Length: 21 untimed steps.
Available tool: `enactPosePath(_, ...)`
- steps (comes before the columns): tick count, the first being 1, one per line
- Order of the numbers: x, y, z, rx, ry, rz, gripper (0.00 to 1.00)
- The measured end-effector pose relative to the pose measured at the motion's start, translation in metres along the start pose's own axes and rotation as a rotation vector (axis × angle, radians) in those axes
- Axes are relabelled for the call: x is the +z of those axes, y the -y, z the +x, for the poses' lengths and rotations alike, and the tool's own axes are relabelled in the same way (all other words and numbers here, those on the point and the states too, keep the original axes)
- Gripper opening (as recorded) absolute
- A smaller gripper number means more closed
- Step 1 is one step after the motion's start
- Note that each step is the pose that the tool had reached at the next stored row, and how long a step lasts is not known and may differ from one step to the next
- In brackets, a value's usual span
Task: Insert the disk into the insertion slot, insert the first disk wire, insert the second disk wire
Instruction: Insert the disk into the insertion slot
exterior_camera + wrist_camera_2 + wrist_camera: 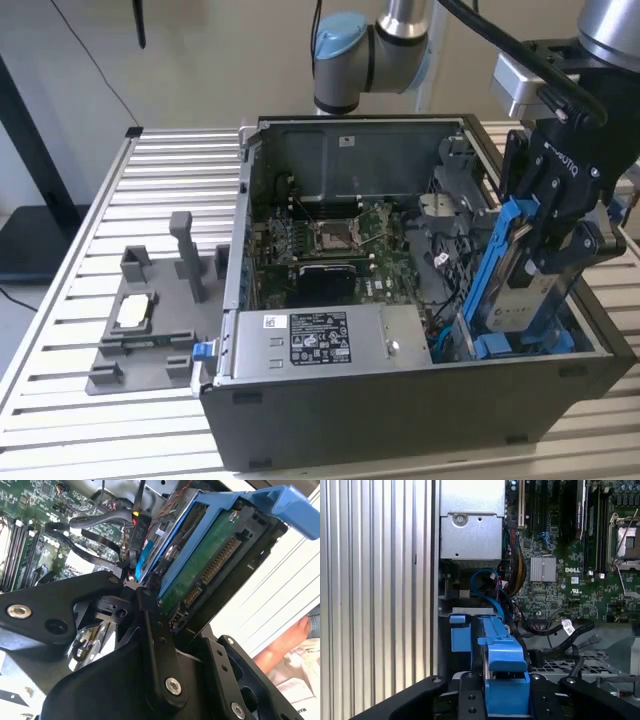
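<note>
- The computer case [400, 420] sits open on the table [180, 170]. If the arm pushes down crooked, it could shove the case, and then nothing would line up.
- The slot [560, 335] is in the corner of the case, on the exterior view's right. It looks about as wide as the disk, so a small miss could make the disk catch on its walls.
- The disk [512, 295] is tilted. Its low end is down inside the case at the slot and its high end sticks up. It is not all the way in. Leaning like this, it could get stuck halfway, or its blue frame [502, 660] could bend.
- The claw [548, 245] is clenched on the disk, near the high end. If the grip slips, the disk could drop onto the parts below.
- The black wires [555, 630] lie just beside the slot. They could get pinched under the disk.
</note>
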<state>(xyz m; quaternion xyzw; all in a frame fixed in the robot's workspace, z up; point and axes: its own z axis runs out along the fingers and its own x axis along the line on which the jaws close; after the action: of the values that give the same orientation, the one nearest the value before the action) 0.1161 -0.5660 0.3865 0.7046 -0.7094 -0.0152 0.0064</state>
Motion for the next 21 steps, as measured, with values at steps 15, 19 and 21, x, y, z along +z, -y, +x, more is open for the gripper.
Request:
enactPosePath(15,0.0,0.0,0.0,0.0,0.0,0.0,0.47)
enactPosePath(19,0.0,0.0,-0.0001,0.0,-0.0002,0.0,0.47)
enactPosePath(21,0.0,0.0,-0.0023,0.0,-0.0038,-0.0001,0.47)
